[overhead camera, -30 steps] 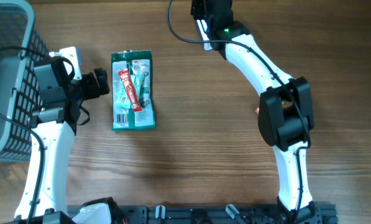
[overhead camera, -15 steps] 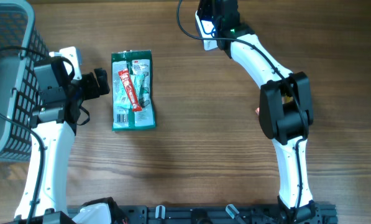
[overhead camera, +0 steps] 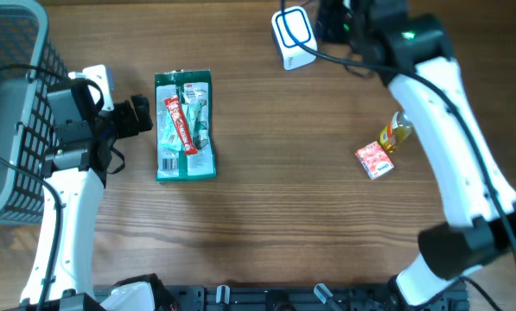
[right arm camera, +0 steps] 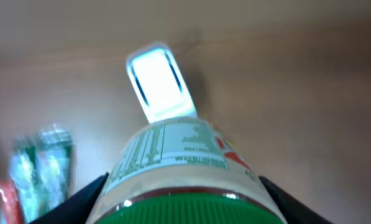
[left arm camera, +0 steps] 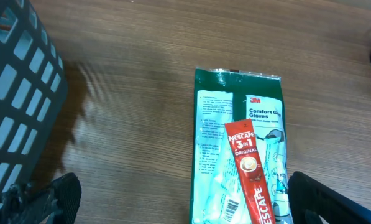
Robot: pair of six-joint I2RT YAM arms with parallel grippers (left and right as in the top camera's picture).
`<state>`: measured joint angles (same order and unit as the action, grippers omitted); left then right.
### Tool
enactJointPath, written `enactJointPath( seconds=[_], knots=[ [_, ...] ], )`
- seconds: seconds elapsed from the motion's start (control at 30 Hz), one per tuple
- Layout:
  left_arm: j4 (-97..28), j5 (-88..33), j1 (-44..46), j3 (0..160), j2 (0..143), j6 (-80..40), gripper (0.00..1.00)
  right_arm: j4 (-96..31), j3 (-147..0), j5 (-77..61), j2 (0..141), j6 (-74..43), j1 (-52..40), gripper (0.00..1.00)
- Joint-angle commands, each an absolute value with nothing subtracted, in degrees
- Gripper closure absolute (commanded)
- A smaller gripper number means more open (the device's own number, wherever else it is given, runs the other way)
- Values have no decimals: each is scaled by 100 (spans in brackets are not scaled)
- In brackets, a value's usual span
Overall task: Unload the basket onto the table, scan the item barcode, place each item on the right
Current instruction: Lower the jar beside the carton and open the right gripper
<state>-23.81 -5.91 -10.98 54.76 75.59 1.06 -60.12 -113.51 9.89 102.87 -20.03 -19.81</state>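
Overhead: the right gripper (overhead camera: 340, 19) is half hidden at the top edge, just beside the white scanner (overhead camera: 294, 36); its load cannot be made out here. Well away from the scanner, the left gripper (overhead camera: 142, 115) gapes wide, empty, next to a green glove packet (overhead camera: 186, 126).

Left wrist: the packet reads "3M Comfort G… Gloves" (partly covered) beneath a red "Nescafé 3in1 Original" sachet (left arm camera: 250, 168).

Right wrist: fingers (right arm camera: 86, 198) clasp a green-capped bottle (right arm camera: 173, 155), the scanner just beyond it. The bottle's nutrition label is too blurred to read.

A mesh basket (overhead camera: 7, 104) sits at the desk's (overhead camera: 275, 207) left edge — nearby, a green glove pack (overhead camera: 188, 166) under a red sachet (overhead camera: 180, 125); rightward, a yellow bottle (overhead camera: 394, 134) beside a red packet (overhead camera: 374, 161).
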Motion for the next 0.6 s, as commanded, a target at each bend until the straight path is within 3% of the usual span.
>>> enactJointPath(
  seconds=[0.0, 0.1, 0.23, 0.43, 0.5, 0.57],
  knots=[
    [-2368, -615, -1125, 5520, 7577, 150, 0, -7282, -11227, 998, 10569, -1938, -1994, 89],
    [-2368, -615, -1125, 5520, 7577, 150, 0, -7452, -10346, 845, 10632, -1951, -1997, 92],
    [-2368, -615, -1125, 5520, 7577, 150, 0, -6259, -8770, 587, 10632, -1968, -1997, 85],
    [-2368, -615, -1125, 5520, 7577, 150, 0, -4779, -7363, 263, 10632, -1951, -1997, 84],
    [-2368, -615, -1125, 5520, 7577, 150, 0, -4342, -6991, 276, 10632, -1946, -1994, 69],
    [-2368, -615, -1125, 5520, 7577, 150, 0, -4307, -6965, 392, 10630, -1944, -1997, 40]
  ],
)
